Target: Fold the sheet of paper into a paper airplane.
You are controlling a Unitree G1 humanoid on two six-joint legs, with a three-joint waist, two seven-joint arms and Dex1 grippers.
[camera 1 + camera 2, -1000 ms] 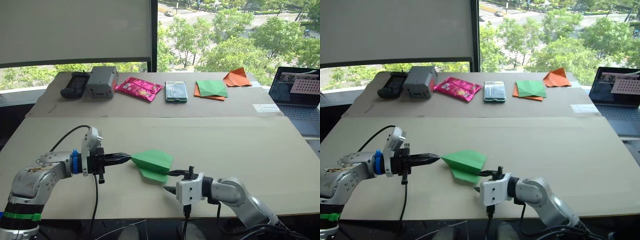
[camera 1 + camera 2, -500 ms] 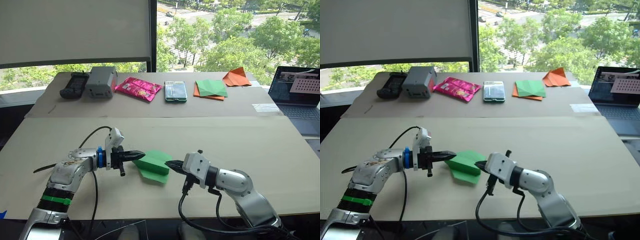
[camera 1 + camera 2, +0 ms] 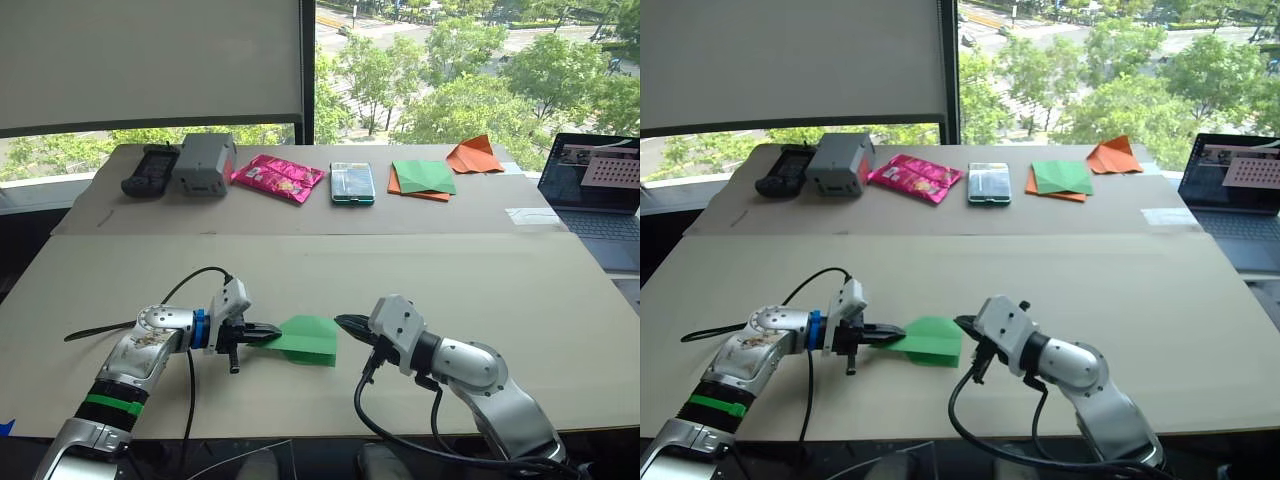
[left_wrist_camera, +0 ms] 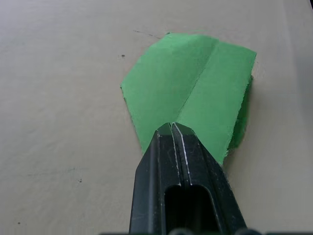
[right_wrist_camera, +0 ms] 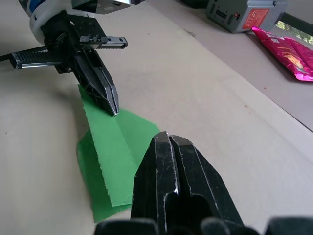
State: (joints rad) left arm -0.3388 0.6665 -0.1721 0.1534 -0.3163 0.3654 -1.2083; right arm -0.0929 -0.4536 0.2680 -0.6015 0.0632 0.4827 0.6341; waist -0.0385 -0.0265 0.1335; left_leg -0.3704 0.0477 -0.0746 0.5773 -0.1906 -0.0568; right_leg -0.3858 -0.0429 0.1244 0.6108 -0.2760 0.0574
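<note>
The bright green folded paper airplane [image 3: 306, 338] now lies flat near the beige table's [image 3: 520, 290] front edge, bare board around it. Closed left gripper [image 3: 272, 330] presses its pointed end; closed right gripper [image 3: 343, 321], empty, has pulled just off its blunt edge

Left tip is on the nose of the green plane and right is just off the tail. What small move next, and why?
Probably ease the right gripper forward and down onto the wide end of the paper airplane. Its fingers are shut and sit just off that edge, while the shut left gripper presses the pointed end to the table. Pinning both ends would let a crease be pressed.
</note>
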